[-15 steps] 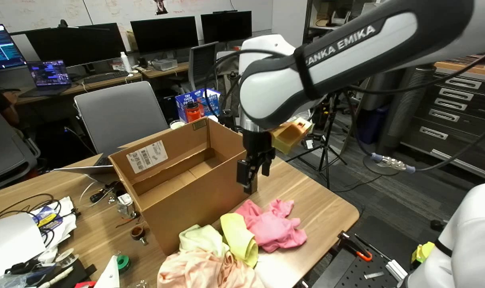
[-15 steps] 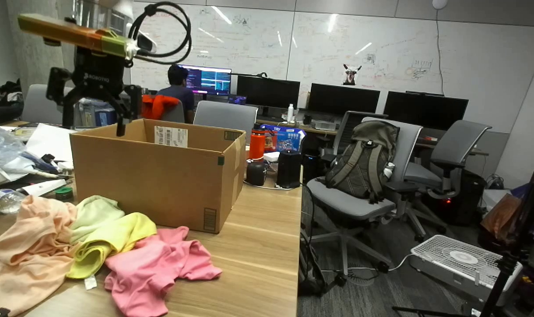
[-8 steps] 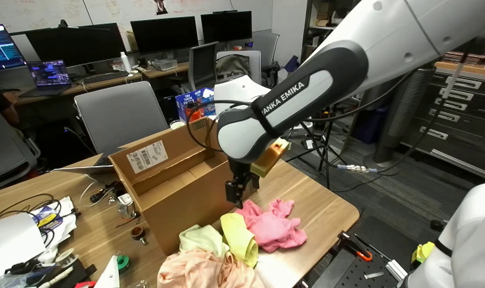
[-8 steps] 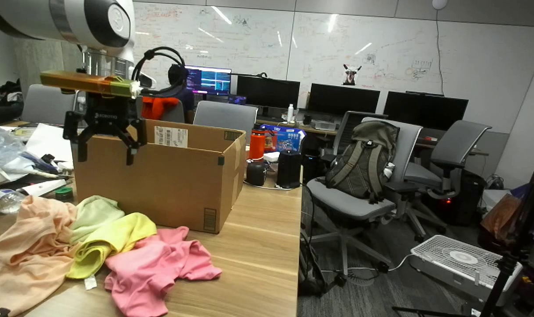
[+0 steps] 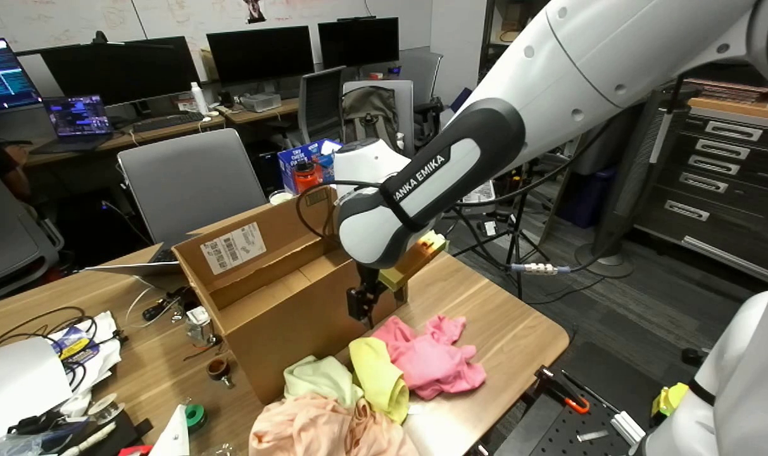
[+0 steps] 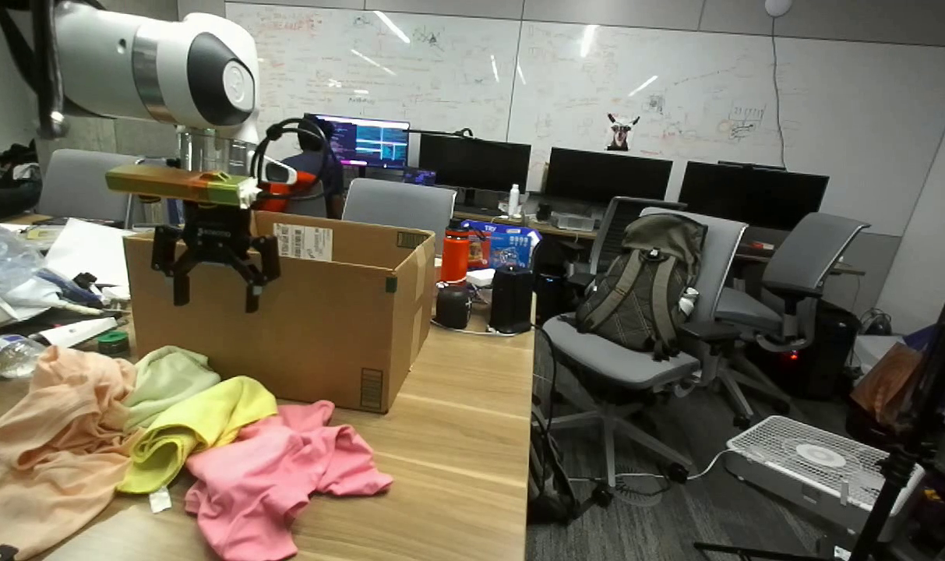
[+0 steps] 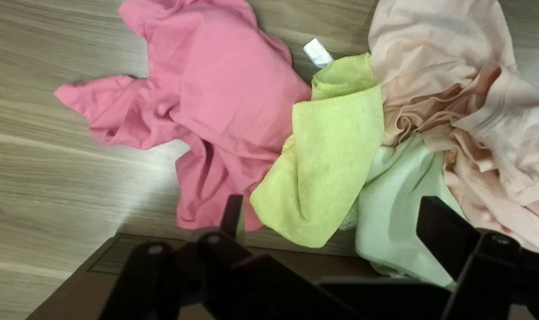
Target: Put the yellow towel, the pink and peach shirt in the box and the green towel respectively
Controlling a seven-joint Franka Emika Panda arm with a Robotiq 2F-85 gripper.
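One yellow towel [image 7: 336, 151], folded, lies on the table [image 5: 516, 335] in a row of cloths, between one pink shirt [image 7: 233, 89] and one peach shirt [image 6: 63, 436], touching both. The pink shirt, crumpled, is the cloth nearest the table's rounded corner. One pale green towel [image 7: 391, 213] lies beside the yellow towel, toward the box [image 5: 308, 323]; whether it touches the box cannot be told.

The box: large, cardboard, upright, open-topped; one long wall faces the cloths, one short end faces the table's edge. White label [image 5: 233, 248] inside the opposite long wall.

One black gripper [image 6: 216, 294], released, jaws spread wide; hangs over the cloths, apart from them, before the box's long wall.

Table top: light wood grain. Behind the box, near that same edge, one orange bottle [image 6: 454, 257] and one black upright unit [image 6: 511, 300]. Past the other short end: white paper [image 5: 19, 380], one round green item [image 5: 195, 416], one clear bottle [image 6: 16, 356] on its side.

Room: one grey chair [image 5: 190, 177] beyond the box; one backpack [image 6: 639, 284] on another; dark monitors [image 6: 611, 181]; one whiteboard [image 6: 441, 86], faintly written; one drawer cabinet [image 5: 725, 183]; grey carpet [image 6: 636, 538].
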